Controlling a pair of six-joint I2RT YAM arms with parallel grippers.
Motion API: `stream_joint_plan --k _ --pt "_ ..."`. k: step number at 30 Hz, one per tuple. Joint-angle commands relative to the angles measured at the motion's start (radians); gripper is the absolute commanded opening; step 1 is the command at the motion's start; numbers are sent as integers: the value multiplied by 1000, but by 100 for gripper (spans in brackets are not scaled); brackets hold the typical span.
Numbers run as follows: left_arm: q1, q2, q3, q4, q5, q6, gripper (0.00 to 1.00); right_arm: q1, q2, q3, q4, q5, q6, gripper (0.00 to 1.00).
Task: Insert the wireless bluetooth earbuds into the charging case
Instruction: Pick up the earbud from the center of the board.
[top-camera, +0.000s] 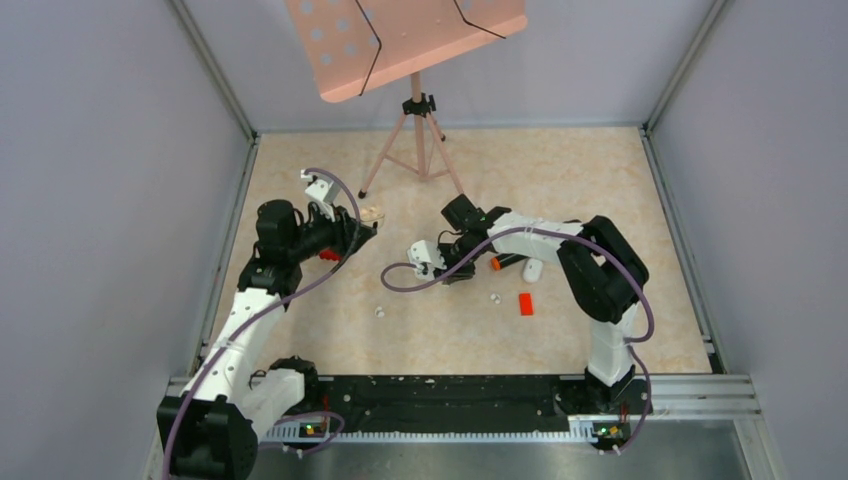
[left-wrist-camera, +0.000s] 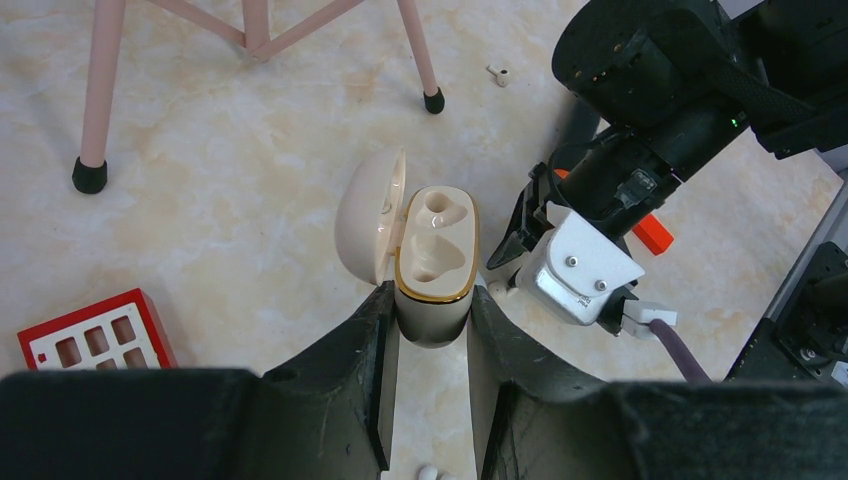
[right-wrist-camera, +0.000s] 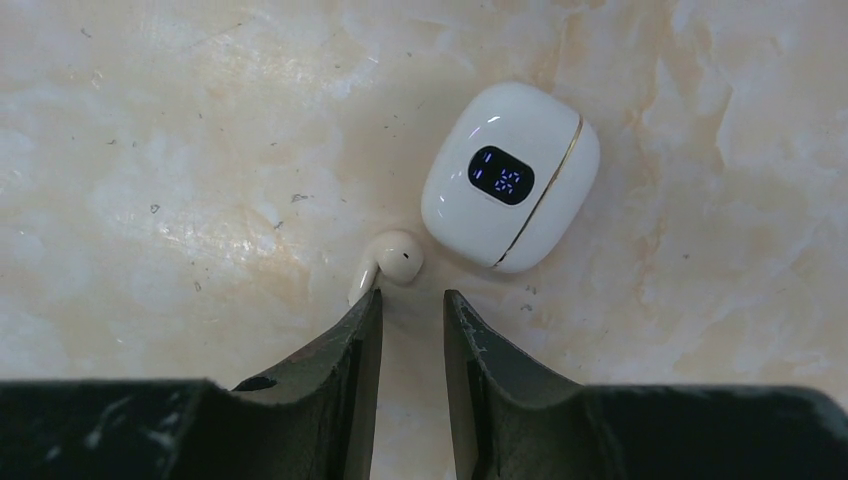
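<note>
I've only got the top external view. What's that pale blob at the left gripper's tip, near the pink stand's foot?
Observer: The left gripper is shut on a cream oval plastic charging case with a gold rim.
Operator: Is it open?
Observer: Yes. Its lid is hinged aside, and both wells are empty.
Operator: And the right gripper?
Observer: The right gripper is open with nothing between its jaws. A small white stemmed plastic earbud lies on the table just ahead, beside a glossy white closed case with a lit display.
</note>
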Motion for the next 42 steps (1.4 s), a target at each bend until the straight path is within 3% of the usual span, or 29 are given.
stream_joint_plan --k 1,16,24,30,34,39,42 --pt "6 -6 11 51 2 -8 0 20 -12 36 -26 -48 19 29" --pt "6 1 7 58 6 -14 0 33 47 98 -53 -78 69 35" --pt "6 4 6 58 7 -15 0 33 85 135 -122 -92 51 33" --pt "6 3 4 58 8 -16 0 33 92 144 -134 -85 59 26" --pt "6 3 -2 73 9 -17 0 31 64 134 -121 -49 72 13" --pt "6 10 -30 140 24 -40 0 10 -91 56 19 8 171 1" --pt "5 36 -41 201 84 -44 0 8 -226 21 84 55 198 0"
